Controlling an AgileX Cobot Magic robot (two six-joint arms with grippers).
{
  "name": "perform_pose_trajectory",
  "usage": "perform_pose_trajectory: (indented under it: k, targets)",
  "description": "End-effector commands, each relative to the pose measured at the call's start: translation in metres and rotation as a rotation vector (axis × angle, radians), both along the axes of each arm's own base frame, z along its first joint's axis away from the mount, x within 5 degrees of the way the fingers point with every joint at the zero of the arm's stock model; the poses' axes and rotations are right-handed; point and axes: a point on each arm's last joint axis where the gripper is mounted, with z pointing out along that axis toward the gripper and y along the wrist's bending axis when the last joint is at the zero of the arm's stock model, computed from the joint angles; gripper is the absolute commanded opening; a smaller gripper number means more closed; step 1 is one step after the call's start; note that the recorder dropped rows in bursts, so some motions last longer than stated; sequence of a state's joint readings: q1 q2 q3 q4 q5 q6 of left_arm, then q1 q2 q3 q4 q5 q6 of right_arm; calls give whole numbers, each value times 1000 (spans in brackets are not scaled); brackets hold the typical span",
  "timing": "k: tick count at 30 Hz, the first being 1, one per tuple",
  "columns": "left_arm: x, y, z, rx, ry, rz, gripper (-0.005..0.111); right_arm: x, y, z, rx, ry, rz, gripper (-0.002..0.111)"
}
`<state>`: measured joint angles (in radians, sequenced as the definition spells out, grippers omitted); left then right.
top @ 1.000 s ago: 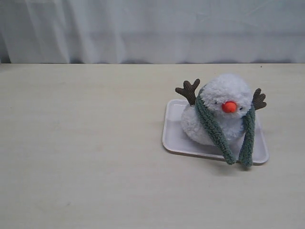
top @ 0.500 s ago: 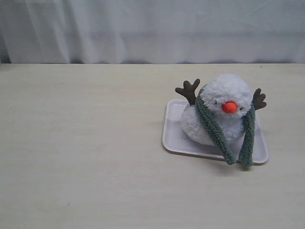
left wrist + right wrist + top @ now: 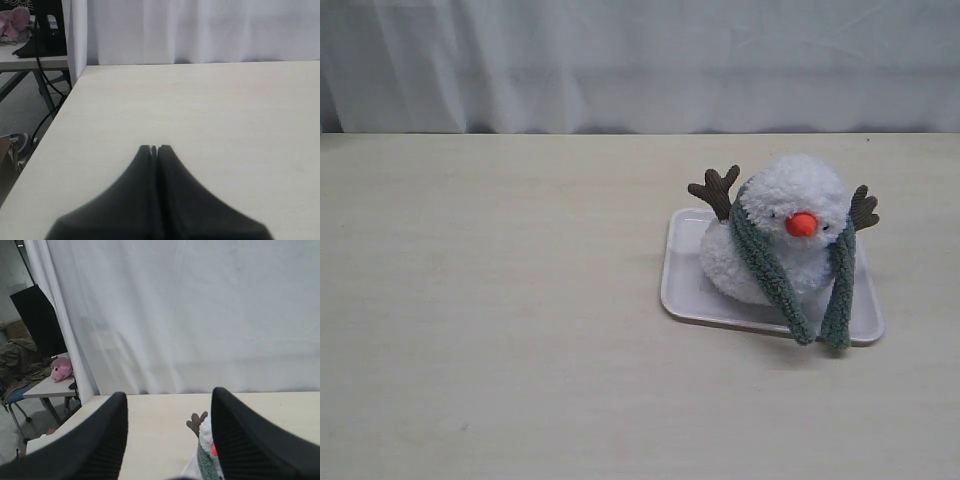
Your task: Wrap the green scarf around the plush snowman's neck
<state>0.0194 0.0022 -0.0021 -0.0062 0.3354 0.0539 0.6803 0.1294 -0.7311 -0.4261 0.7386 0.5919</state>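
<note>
The plush snowman (image 3: pixel 790 215) sits on a white tray (image 3: pixel 682 285) right of the table's middle, orange nose facing forward, brown twig arms raised. The green scarf (image 3: pixel 763 262) hangs round its neck, both ends dangling down its front to the tray's near rim. No gripper shows in the exterior view. In the right wrist view my right gripper (image 3: pixel 170 397) stands open, well back from the snowman (image 3: pixel 204 429), whose twig arm and scarf (image 3: pixel 205 462) peek beside one finger. My left gripper (image 3: pixel 154 148) is shut on nothing above bare tabletop.
A white curtain (image 3: pixel 640 60) hangs behind the table's far edge. The left wrist view shows the table's side edge (image 3: pixel 50 130), with a second table and cables beyond. A pink plush (image 3: pixel 61 369) lies on that other table.
</note>
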Motion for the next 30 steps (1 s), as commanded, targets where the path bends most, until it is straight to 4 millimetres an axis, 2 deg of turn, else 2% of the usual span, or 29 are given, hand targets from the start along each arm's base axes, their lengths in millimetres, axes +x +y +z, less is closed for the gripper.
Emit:
perform_pose_trajectory:
  k: [1,11,17,26,30]
  targets:
    - [0,-1,1,-9,-13,-8,0,-1,0,0,-1,-4,-4,49]
    - [0,-1,1,-9,-13,-8,0,-7,-5,-14,14,-16,-1,49]
    - [0,-1,1,-9,-13,-8,0,-20,-3,-17,121,12,17,49]
    - [0,-1,1,-9,-13,-8,0,-37,22,-19,386,146,90,49]
    - [0,-1,1,-9,-13,-8,0,-39,28,-18,440,154,57,49]
